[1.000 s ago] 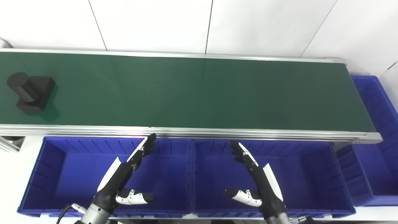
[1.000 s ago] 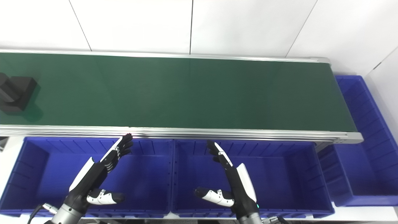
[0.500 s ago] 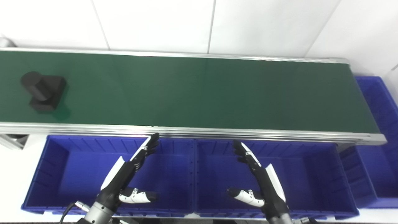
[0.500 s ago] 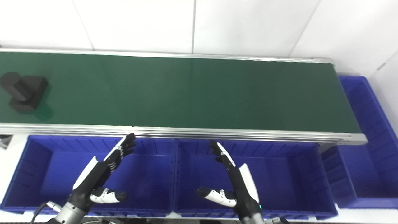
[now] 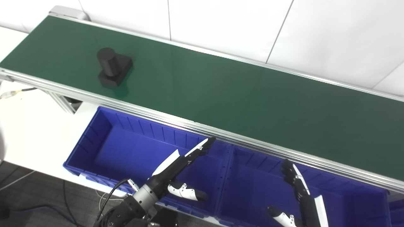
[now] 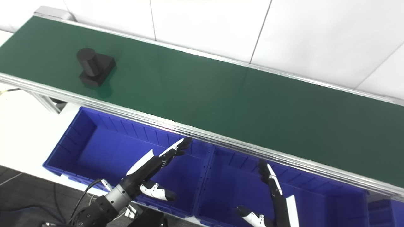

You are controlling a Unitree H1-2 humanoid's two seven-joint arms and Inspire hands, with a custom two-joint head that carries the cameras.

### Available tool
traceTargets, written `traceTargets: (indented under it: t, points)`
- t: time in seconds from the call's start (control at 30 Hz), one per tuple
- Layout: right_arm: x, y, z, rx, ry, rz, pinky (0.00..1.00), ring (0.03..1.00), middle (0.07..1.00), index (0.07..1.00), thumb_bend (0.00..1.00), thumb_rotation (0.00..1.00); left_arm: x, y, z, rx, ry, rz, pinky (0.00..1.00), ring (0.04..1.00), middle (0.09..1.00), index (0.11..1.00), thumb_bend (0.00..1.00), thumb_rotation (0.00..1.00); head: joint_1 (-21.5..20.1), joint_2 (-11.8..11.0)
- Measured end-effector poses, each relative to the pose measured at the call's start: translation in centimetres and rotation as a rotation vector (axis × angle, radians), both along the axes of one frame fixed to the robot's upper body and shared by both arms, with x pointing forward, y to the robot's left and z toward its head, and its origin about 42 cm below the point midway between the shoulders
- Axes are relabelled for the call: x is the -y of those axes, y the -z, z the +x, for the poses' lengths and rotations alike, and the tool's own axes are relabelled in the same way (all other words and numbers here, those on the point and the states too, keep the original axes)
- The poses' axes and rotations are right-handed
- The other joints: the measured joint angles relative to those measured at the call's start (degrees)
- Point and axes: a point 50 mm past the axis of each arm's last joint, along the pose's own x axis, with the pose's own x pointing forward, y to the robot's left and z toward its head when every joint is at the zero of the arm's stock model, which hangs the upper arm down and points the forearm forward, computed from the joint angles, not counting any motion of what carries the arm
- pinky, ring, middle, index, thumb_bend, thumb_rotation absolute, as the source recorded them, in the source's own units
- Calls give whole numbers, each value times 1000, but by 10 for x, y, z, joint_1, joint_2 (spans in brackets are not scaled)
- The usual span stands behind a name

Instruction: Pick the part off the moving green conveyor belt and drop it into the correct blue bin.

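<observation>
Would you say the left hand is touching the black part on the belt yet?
Apart. The left eye view shows the left hand over a blue bin, with belt between it and the black part.

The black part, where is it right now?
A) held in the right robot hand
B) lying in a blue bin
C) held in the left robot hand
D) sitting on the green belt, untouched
D: the black part sits on the green belt, far from both open hands, the left robot hand and right robot hand, which hover over the blue bins.
</observation>
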Motion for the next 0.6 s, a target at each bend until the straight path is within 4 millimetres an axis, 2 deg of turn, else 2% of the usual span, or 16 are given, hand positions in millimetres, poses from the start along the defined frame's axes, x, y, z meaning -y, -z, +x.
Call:
traceTargets:
  t: [0.1, 0.3, 0.37, 0.47, 0.6]
  points:
    - [1, 0, 0, 0, 0, 0, 885, 905, 911, 936, 894, 735, 5, 3, -1, -10, 1, -10, 972, 997, 1000, 1000, 1000, 671, 7, -6]
    - [2, 0, -1, -3, 6, 7, 871, 892, 905, 931, 867, 714, 10, 4, -2, -13, -1, -18, 958, 1000, 1000, 1000, 1000, 670, 2, -13]
    - [2, 0, -2, -6, 8, 10, 870, 892, 905, 931, 856, 707, 11, 4, -3, -16, 1, -18, 952, 999, 1000, 1000, 1000, 669, 0, -19]
    - [3, 1, -3, -9, 9, 10, 878, 896, 903, 927, 869, 697, 10, 7, -4, -15, -4, -17, 957, 995, 1000, 1000, 1000, 682, 5, -45]
    - [3, 5, -6, -19, 10, 14, 886, 901, 912, 935, 870, 686, 11, 8, -4, -10, -5, -9, 950, 988, 1000, 999, 1000, 672, 8, -53]
